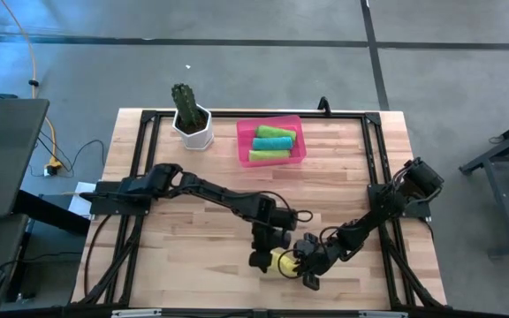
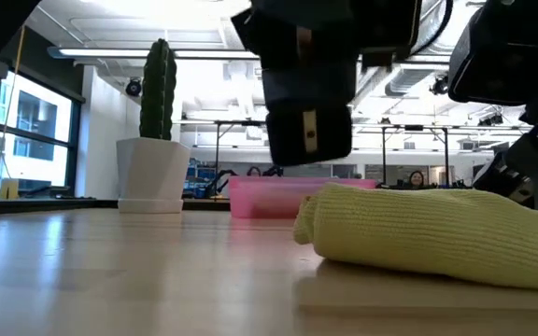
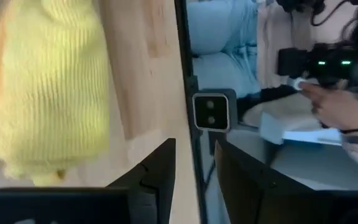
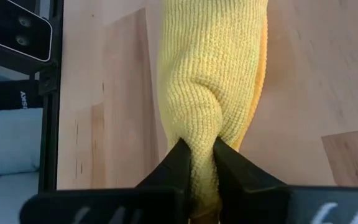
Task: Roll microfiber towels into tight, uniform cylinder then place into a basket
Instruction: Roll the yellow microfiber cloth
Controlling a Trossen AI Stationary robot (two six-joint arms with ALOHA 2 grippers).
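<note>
**Yellow towel pinched at the table's near edge**

Pale wooden planks covered the table [image 1: 193, 221], framed by black rails, with grey floor all around. At the far side stood a white pot with a cactus [image 1: 190, 117], and just beside it the pink basket [image 1: 244, 146], which held three rolled towels: a lime green towel [image 1: 275, 132], a teal towel [image 1: 273, 143] and another lime green one [image 1: 269, 155] lying side by side.

Near the front edge lay the yellow towel [image 4: 213, 68], rolled into a loose cylinder on the wood. The right end effector [image 4: 199, 165] had its fingers pressed onto one end of the roll, pinching a fold of the yellow knit between them. The left end effector [image 3: 194, 165] hovered just beside the same towel with its fingers parted by a narrow gap, gripping nothing.

Beyond the table edge, the left wrist view showed a person's hand [image 3: 337, 109] near a dark device.
</note>
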